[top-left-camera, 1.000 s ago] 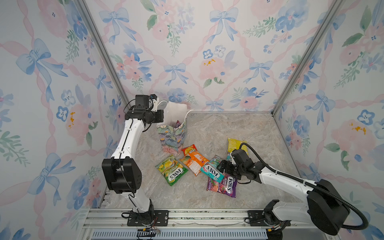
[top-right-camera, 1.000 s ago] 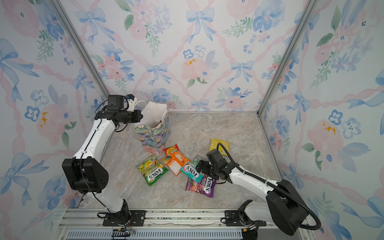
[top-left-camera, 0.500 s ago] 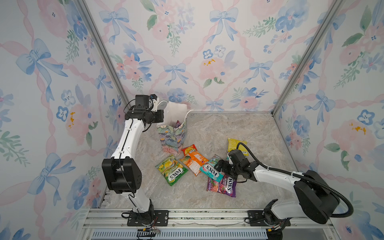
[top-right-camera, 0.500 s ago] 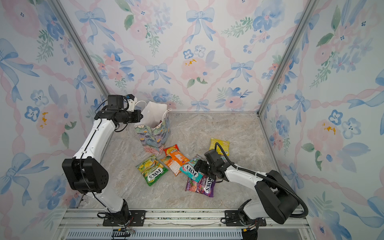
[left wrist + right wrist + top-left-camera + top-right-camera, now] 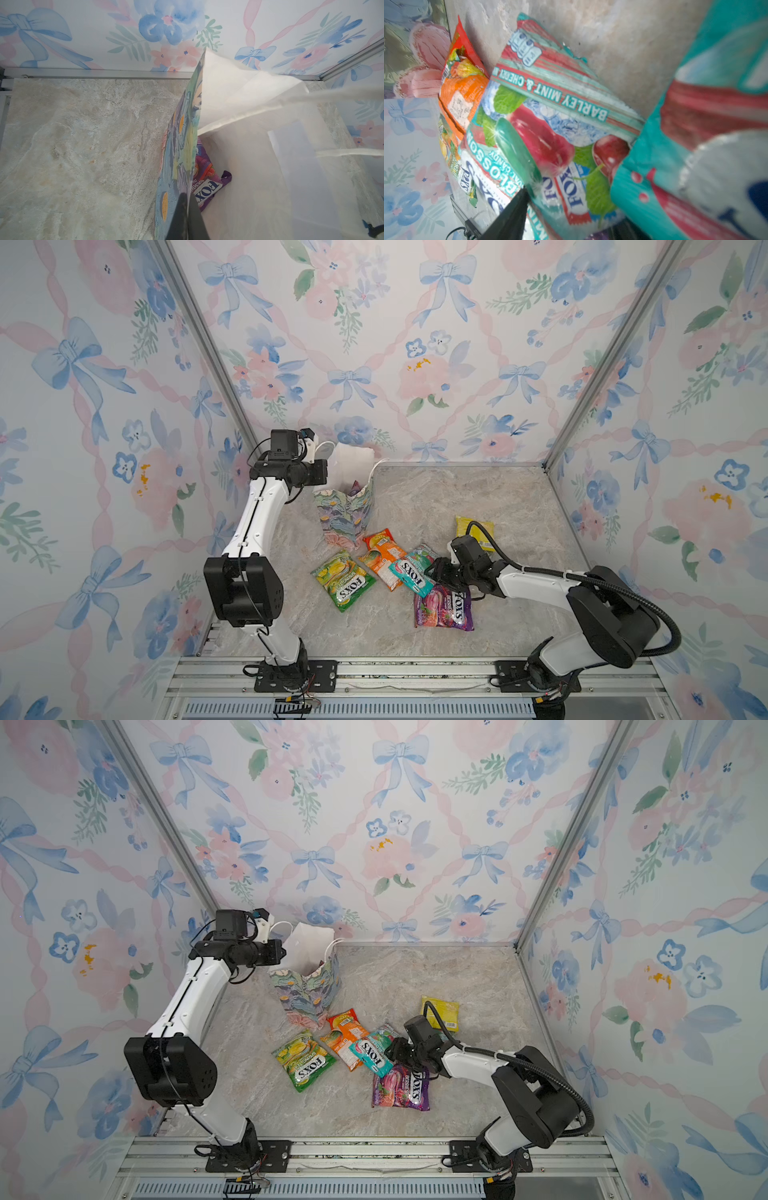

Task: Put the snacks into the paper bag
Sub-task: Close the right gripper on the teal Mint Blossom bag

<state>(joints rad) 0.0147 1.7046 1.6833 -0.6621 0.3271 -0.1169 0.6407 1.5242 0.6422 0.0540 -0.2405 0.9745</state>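
At the rim, left gripper [image 5: 187, 199] clamps paper bag [image 5: 345, 514], right gripper [image 5: 437, 571] astride teal packet [image 5: 409, 572] edge, grip unclear

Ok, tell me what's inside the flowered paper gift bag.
One purple glossy FOX'S candy packet lies inside the flowered paper gift bag, against its printed wall. That wall hides part of the packet and anything beside it.
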